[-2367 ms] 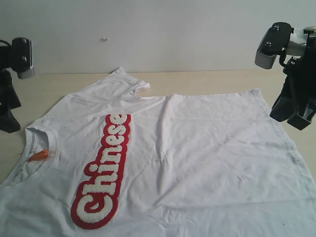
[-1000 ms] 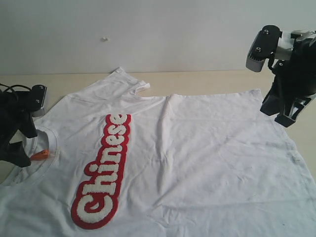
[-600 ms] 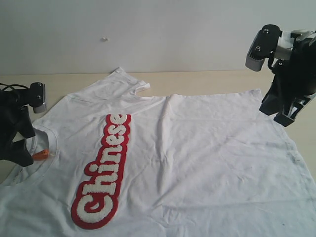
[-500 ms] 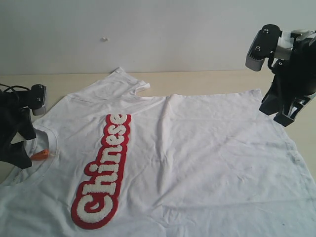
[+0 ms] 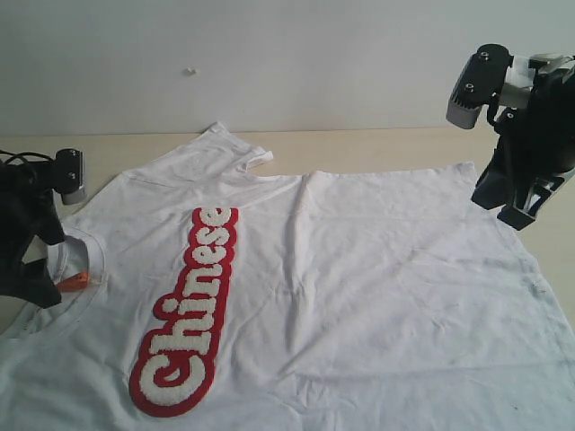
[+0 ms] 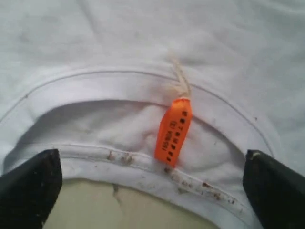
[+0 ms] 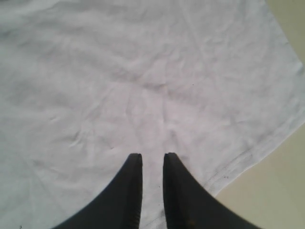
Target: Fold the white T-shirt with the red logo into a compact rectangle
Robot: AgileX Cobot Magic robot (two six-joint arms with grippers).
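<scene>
Beige table [image 5: 377,144] shows bare along the 12 o'clock edge, below a white wall [image 5: 287,54]. White T-shirt [image 5: 377,287] lies flat, covering most of the surface; its red logo [image 5: 187,314] runs lengthwise left of centre. At 9 o'clock, the left gripper [image 6: 152,183] stands wide open astride the collar [image 6: 133,160] and orange tag [image 6: 173,131], holding nothing. At 2 o'clock, the right gripper [image 7: 152,160] hovers nearly closed, empty, above the hem corner [image 7: 248,157].

Wrinkled white T-shirt [image 7: 143,81], hem corner, right gripper [image 7: 152,160] jaws nearly together above it

Left end effector [image 6: 152,186] apparently wider.
</scene>
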